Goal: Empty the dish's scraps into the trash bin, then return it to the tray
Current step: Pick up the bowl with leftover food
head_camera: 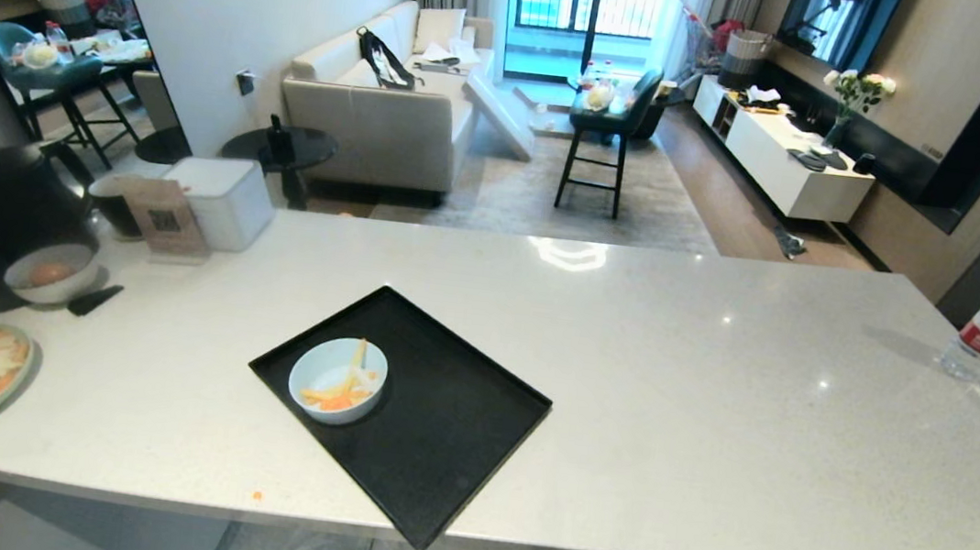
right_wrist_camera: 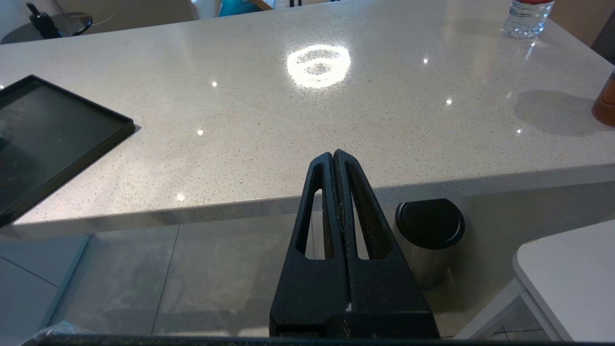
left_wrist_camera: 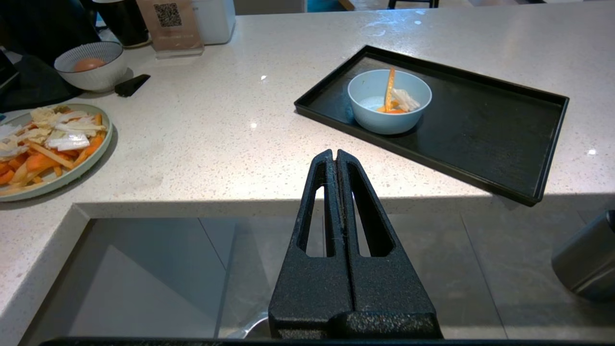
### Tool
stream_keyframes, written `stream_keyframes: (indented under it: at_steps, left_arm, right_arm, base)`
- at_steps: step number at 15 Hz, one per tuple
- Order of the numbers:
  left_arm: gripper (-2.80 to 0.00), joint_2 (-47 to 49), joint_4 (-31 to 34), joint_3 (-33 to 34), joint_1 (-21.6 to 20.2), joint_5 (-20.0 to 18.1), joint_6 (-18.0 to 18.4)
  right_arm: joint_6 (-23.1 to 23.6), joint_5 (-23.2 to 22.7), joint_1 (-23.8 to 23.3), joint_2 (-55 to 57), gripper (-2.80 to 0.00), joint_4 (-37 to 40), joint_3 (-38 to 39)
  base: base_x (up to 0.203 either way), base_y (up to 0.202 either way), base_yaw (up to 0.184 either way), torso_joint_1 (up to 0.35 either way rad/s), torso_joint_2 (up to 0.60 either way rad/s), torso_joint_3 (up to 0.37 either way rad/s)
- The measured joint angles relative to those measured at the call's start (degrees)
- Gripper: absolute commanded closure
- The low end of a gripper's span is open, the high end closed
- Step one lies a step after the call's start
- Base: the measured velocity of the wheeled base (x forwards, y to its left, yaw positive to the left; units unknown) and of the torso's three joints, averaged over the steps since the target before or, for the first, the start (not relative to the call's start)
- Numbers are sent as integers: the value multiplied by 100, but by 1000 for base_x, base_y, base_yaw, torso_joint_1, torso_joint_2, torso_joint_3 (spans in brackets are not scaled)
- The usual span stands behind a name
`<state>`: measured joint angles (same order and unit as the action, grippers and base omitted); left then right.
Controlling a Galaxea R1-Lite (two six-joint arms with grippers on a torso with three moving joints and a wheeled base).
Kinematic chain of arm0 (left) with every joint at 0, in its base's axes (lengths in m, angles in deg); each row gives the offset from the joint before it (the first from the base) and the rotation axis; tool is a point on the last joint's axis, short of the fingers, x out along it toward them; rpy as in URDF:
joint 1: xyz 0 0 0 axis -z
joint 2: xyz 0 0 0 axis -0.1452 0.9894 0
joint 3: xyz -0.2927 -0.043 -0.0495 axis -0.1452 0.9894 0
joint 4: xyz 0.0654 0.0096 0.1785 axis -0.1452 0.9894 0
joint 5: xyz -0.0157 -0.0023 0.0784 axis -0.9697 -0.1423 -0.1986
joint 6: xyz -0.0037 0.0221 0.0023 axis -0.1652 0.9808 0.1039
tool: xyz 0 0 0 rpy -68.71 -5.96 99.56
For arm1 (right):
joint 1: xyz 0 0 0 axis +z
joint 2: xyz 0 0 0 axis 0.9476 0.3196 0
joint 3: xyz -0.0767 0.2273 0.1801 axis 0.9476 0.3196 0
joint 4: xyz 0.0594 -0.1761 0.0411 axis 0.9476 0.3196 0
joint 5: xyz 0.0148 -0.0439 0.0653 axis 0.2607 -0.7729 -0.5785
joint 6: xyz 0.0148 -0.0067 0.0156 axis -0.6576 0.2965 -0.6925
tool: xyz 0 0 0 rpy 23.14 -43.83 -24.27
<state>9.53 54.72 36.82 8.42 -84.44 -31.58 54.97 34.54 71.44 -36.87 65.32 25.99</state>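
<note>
Black tray (head_camera: 435,435) lies at the lower centre of your head view on the pale counter (head_camera: 672,379), and the bowl (head_camera: 337,379) sits in its left corner with the scraps (head_camera: 338,394) inside. Your left gripper (left_wrist_camera: 335,156) and right gripper (right_wrist_camera: 333,156) hang short of the counter edge, jaws pressed together, holding nothing.
</note>
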Motion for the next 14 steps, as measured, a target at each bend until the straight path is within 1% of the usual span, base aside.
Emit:
stream_keyframes:
  at_steps: [14]
  left_arm:
    - [0, 0, 0, 0, 0, 0, -2]
  right_arm:
    - [-28, 11, 0, 0, 0, -3, 2]
  base:
    - [0, 0, 0, 0, 0, 0]
